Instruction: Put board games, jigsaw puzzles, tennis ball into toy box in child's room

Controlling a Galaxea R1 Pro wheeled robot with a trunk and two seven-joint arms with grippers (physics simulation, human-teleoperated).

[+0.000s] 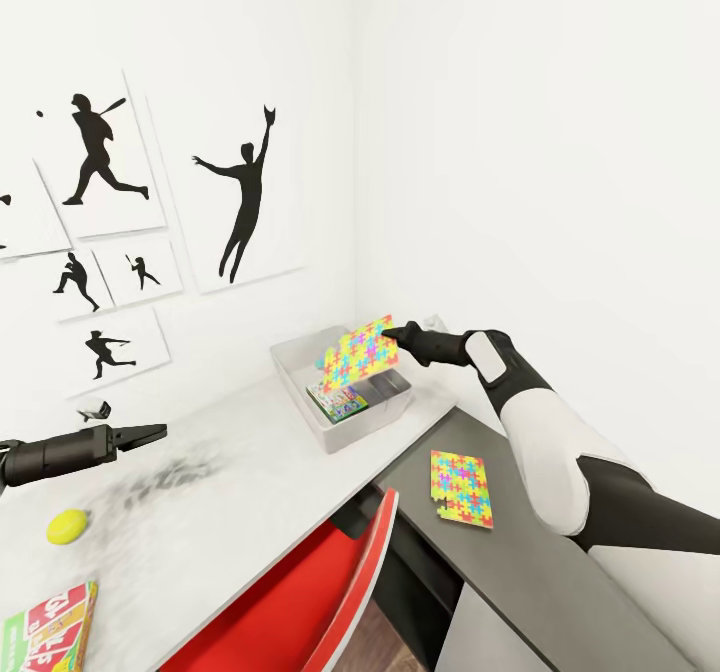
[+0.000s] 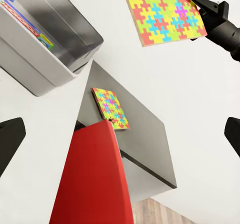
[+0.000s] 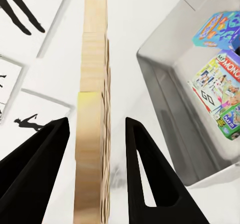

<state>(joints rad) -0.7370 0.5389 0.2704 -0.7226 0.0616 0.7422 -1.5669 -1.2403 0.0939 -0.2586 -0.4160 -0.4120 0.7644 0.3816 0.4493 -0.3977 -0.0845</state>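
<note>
Right tool [image 1: 392, 333] grips puzzle [image 1: 358, 354] edge-on.

White walls [image 1: 520, 132] meet in corner ahead of me. Left wall carries white posters [image 1: 235, 187] with black baseball silhouettes: batter, leaping catcher, smaller players below. Desk [image 1: 230, 452] runs along that wall, pale grey top, speckled dark shadow on it. Lower dark grey section [image 1: 540, 572] adjoins at right, along right wall, with white front panel beneath. Red chair [image 1: 300, 602] tucked under desk by the step. Strip of wood floor [image 2: 155, 213] visible below. Light even, soft.
</note>
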